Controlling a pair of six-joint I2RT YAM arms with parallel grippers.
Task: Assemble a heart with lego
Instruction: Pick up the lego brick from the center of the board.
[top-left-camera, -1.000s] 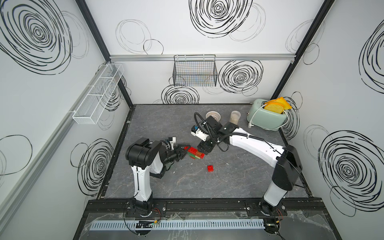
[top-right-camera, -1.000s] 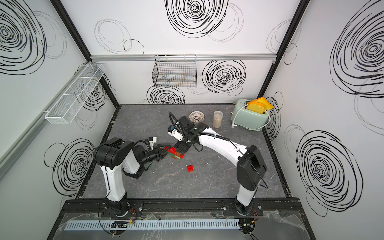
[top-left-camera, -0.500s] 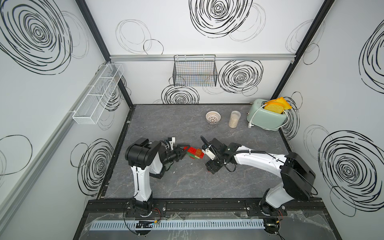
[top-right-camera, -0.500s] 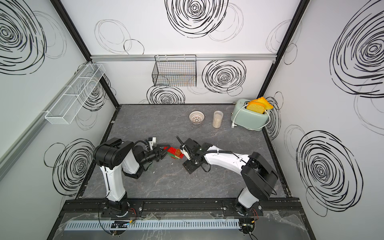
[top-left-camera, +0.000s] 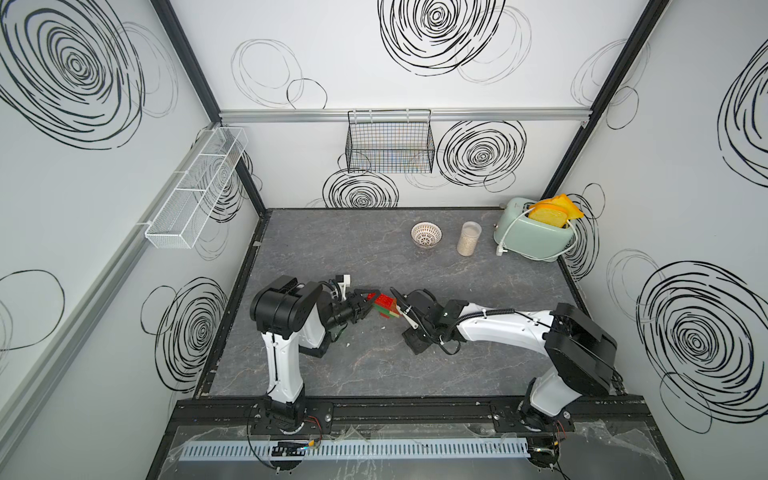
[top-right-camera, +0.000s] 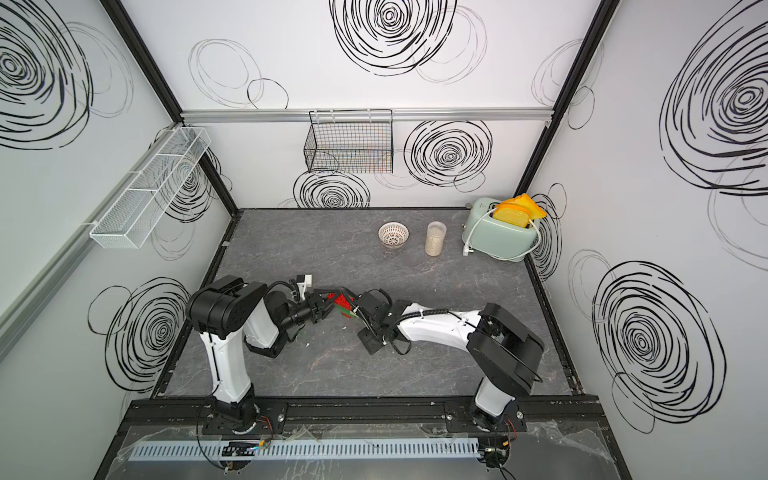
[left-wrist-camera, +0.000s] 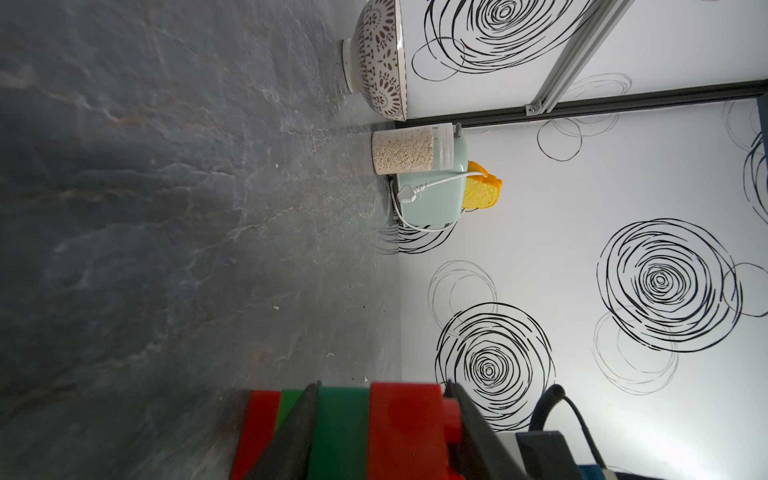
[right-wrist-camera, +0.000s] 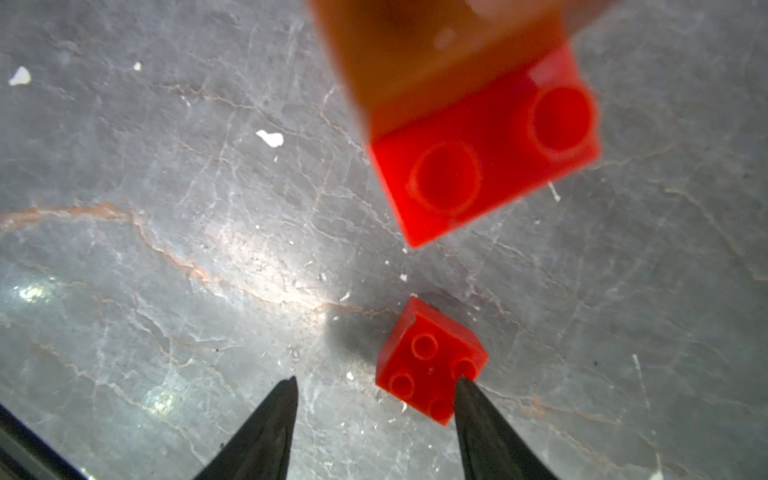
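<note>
- Trouble could be caused by the right jaws. They are seen apart in the right wrist view, with nothing between them. One tip is lined up over a corner of the small red brick (right-wrist-camera: 428, 365), not beside it.
- If the jaws are lowered like that, the studs could be hit. The brick could then be pushed away or tipped over.
- The brick is also turned at a slant to the jaws, so it could be squeezed by its corners and popped out.
- The small red brick is lying flat on the bench (top-left-camera: 374, 257) with its studs up. In both top views it is hidden under the right arm (top-left-camera: 498, 328).
- The heart (top-left-camera: 384, 305) is held up off the bench, close by the right arm. It could be bumped when that arm is moved, and bricks could be knocked loose.
- The left jaws are clamped on the heart. In the left wrist view, a green brick and a red brick are seen pinched between the two dark fingers (left-wrist-camera: 291, 440).
- When a new brick is pressed on, the heart could be twisted out of that hold if it is pushed too hard.
- The heart is made of chunky red and green bricks, and an orange-brown brick (right-wrist-camera: 436, 50) is seen on it too.
- The heart is judged not to be finished, since one brick is lying loose. Its whole outline cannot be made out, as it is small in the top views and blurred up close.
</note>
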